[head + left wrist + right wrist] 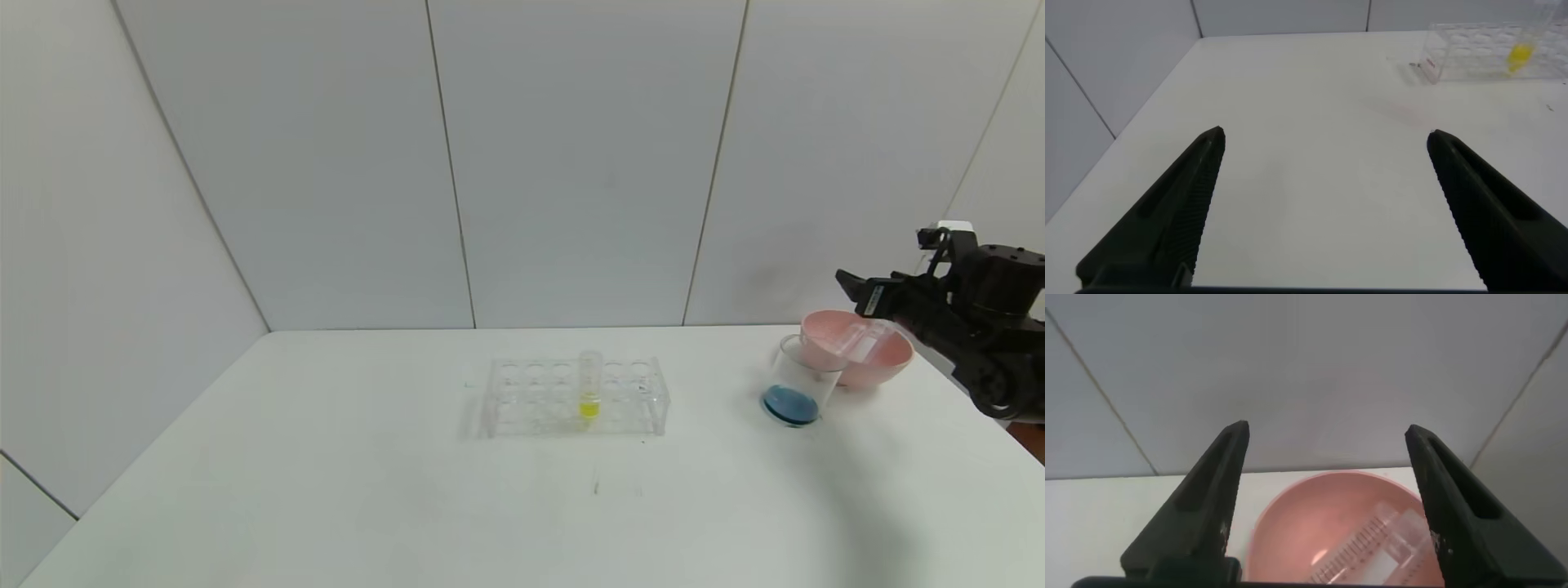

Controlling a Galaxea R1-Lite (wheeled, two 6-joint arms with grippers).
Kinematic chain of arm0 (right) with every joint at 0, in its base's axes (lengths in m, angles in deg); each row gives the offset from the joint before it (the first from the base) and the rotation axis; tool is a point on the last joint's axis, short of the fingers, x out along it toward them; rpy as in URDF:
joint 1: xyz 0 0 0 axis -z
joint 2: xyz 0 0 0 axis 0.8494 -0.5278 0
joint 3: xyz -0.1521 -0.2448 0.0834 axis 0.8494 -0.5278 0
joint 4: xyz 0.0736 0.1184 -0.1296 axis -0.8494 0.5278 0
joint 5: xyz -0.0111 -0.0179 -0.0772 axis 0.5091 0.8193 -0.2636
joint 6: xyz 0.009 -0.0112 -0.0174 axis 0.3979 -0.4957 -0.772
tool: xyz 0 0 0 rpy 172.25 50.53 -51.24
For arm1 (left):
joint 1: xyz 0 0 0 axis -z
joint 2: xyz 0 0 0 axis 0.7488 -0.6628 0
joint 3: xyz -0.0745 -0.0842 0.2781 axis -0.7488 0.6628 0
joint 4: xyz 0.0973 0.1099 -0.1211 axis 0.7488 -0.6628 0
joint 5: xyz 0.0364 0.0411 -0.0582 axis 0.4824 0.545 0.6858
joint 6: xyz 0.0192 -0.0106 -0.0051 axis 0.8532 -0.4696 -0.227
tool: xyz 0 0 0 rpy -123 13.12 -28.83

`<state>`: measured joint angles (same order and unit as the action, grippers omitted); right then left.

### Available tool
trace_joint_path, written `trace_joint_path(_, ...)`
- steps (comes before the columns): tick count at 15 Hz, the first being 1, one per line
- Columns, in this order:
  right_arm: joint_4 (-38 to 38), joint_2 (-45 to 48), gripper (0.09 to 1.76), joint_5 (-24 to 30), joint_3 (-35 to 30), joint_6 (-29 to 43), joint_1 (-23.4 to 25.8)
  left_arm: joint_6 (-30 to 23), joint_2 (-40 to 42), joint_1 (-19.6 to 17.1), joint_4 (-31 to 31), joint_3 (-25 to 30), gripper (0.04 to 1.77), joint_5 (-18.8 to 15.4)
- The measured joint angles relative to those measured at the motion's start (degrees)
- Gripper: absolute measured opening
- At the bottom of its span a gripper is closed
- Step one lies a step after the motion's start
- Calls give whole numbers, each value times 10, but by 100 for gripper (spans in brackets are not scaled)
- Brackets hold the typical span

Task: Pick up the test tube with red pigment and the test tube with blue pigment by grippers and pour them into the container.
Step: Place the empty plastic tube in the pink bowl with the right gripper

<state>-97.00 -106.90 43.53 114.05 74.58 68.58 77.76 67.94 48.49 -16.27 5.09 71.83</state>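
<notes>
Pale wall panels back a white surface (326,490). The right gripper (1327,498) hangs above the pink bowl (886,363), jaws wide and empty, over a clear emptied tube (1372,543) lying inside. Beside the bowl stands the container (796,380), holding blue liquid. The tube looks light, slick and brittle; grip it mid-length. The left gripper (1323,204) is parked, jaws spread, empty.
</notes>
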Motion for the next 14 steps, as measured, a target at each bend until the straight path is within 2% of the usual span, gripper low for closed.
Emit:
trace_joint_path(3,0,15,148,-34,-6,0,-52,0,0,0,0,0,176,0)
trace_joint_path(6,-5,57,155,-40,-40,0,-105,0,0,0,0,0,176,0)
trace_joint_path(10,-44,158,162,-38,-133,-3,-143,0,0,0,0,0,176,0)
trace_joint_path(14,-59,301,165,-35,-233,-7,-156,0,0,0,0,0,176,0)
